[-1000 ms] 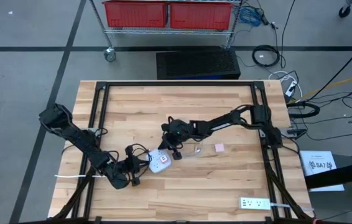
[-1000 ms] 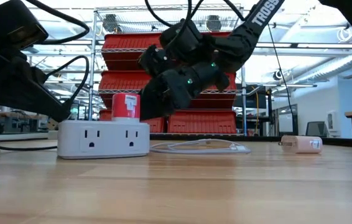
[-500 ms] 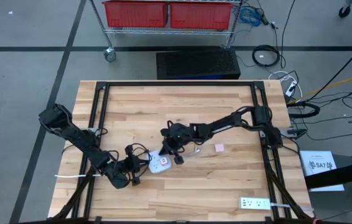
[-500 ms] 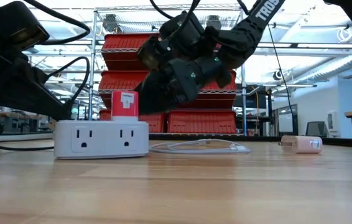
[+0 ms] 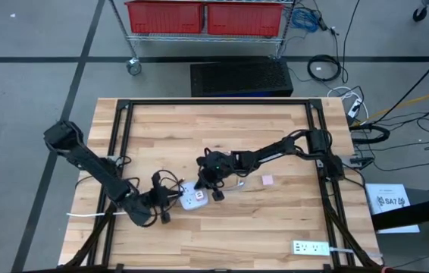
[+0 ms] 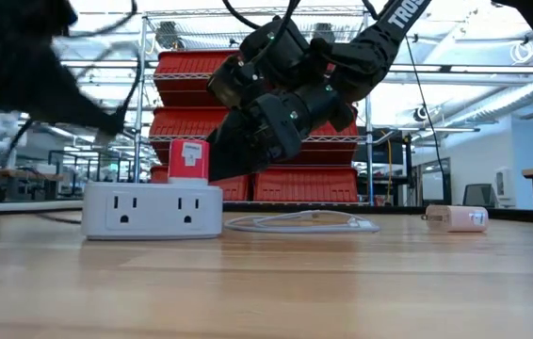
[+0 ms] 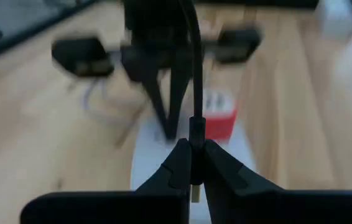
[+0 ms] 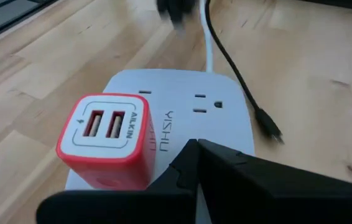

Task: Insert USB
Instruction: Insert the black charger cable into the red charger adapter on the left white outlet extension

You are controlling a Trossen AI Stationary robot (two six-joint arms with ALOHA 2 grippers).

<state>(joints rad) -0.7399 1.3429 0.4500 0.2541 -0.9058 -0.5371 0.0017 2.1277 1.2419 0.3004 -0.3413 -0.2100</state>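
at the tabletop's centre: plug pinched thin, ports crowded

near the middle of the high view, the white power strip [image 5: 192, 199] lies flat with the red usb charger [image 8: 104, 138] standing in it, two ports facing up. the left pincer [image 7: 191, 163] is clamped on a black usb cable [image 7: 193, 81] just behind its small metal plug, hovering beside the strip at the lower left of the frame. the right pincer [image 8: 196, 163] is closed on nothing and sits close over the strip beside the charger. the likely trouble: such a thin pinch could let the plug twist or slip when pressed, and a tilted approach would miss the port. the strip may slide if it is not pinned, and the right arm crowds the path.
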